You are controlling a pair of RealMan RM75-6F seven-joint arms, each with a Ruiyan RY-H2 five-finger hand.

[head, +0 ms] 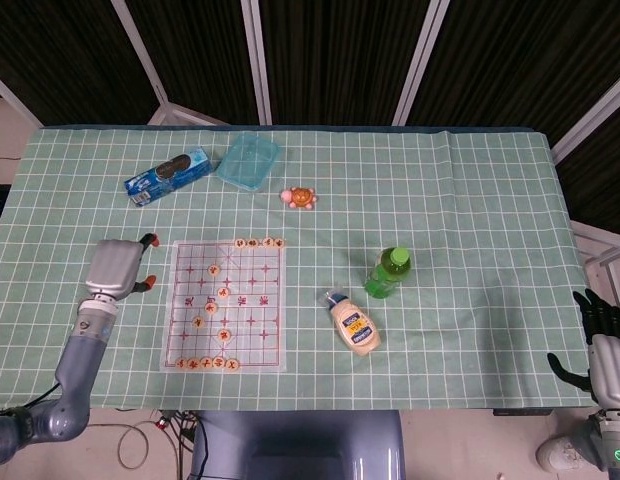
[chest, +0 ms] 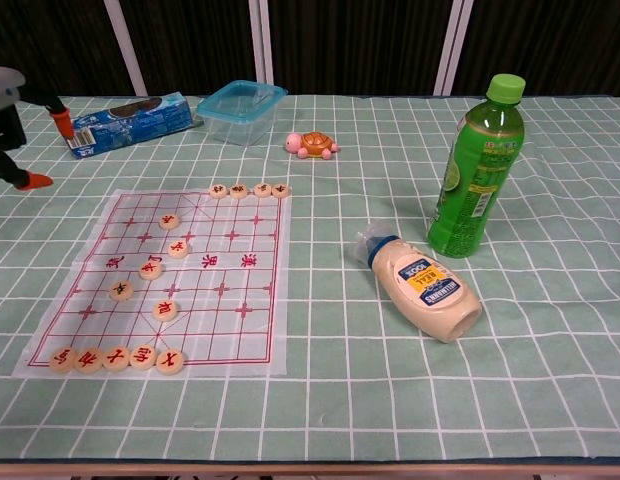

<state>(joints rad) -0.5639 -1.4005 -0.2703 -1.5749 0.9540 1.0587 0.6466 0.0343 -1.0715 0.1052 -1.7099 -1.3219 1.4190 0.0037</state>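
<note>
Bench (head: 470,180) covered edge to edge by green checked cloth, dark panels behind; chess board sheet (head: 228,303), red grid on clear plastic, lies flat on left half of bench; round wooden chess pieces (head: 206,364) in a row along its near edge, another row along its far edge, a few scattered across the grid between.

Left hand (head: 116,266) just beside the sheet's left edge, level with its far half; hovers over the cloth, not touching the sheet as far as head view shows; fingers spread apart, orange fingertips (head: 147,240) pointing toward the board, nothing held; chest view shows the same hand (chest: 8,110) at far left, fingers splayed, empty.

Right hand (head: 604,340) at the bench's near right corner, off the cloth edge, well apart from every object; dark fingers apart, nothing in them; not seen in chest view.

Green bottle (head: 387,272) upright right of the sheet, green cap on; mayonnaise bottle (head: 353,324) lying on its side just beside it, nearer the front, cap end pointing away from the robot; the two close but not touching in chest view.

Blue biscuit packet (head: 169,174) lying flat at far left; clear blue lidded box (head: 247,161) just beside it to the right; small toy turtle (head: 300,197), orange shell, pink body, between box and sheet's far edge.
</note>
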